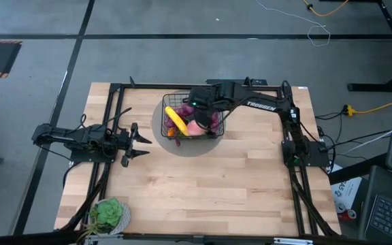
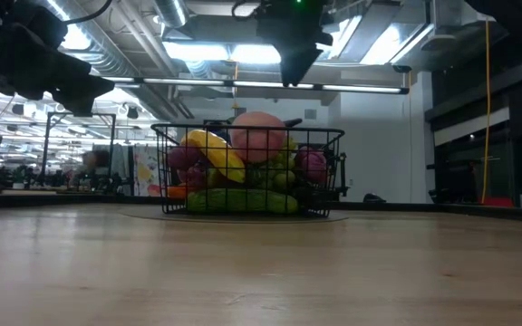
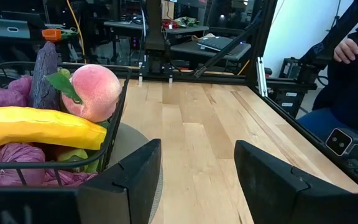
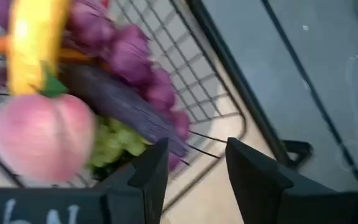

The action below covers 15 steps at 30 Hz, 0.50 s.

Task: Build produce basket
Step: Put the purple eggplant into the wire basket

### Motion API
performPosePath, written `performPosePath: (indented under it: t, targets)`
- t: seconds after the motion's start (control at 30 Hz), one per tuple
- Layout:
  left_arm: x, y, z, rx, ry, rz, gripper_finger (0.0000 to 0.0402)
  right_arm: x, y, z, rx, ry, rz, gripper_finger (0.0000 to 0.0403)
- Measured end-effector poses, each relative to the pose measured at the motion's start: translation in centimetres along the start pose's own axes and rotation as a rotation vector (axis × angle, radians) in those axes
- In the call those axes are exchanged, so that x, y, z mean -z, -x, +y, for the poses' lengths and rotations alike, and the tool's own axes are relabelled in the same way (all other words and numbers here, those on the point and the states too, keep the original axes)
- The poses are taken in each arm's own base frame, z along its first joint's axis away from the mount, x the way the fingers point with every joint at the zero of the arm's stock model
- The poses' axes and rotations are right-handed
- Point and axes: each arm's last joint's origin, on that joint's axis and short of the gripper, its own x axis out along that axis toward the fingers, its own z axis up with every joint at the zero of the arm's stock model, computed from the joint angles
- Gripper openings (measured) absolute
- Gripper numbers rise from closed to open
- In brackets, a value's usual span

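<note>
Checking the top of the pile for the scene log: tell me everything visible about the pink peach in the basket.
The pink peach is a round, matte, toy-like fruit, rosy fading to pale, with a green leaf at its stem end. It sits highest in the pile inside the black wire-grid basket, rising above the rim. It rests against the yellow banana and the dark purple eggplant, with green grapes beside it. The right gripper, jaws open, hangs above it without touching.

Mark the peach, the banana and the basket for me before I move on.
peach [image 3: 93,91]: left wrist view, middle of its pink skin.
banana [image 3: 39,126]: left wrist view, mid-length of the yellow body.
basket [image 2: 323,136]: low view, top wire rim toward one corner.
</note>
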Motion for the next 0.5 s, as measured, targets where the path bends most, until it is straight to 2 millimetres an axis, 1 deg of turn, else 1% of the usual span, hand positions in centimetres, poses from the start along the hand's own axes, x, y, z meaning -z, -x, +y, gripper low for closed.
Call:
performPosePath:
  t: [0.27, 0.37, 0.43, 0.5]
  targets:
    - [0.0, 0.0, 0.0, 0.0, 0.0, 0.0, 0.0199, 1.1, 0.2, -0.1, 0.051, 0.053, 0.085, 0.0159]
    - [0.0, 0.0, 0.0, 0.0, 0.0, 0.0, 0.0199, 1.2, 0.5, 0.3, 0.037, 0.066, 0.084, 0.0159]
    - [0.0, 0.0, 0.0, 0.0, 0.0, 0.0, 0.0199, 1.5, 1.1, 0.6, 0.003, 0.088, 0.081, 0.0159]
    - [0.0, 0.0, 0.0, 0.0, 0.0, 0.0, 0.0199, 1.7, 2.2, 0.6, -0.006, 0.084, 0.052, 0.0159]
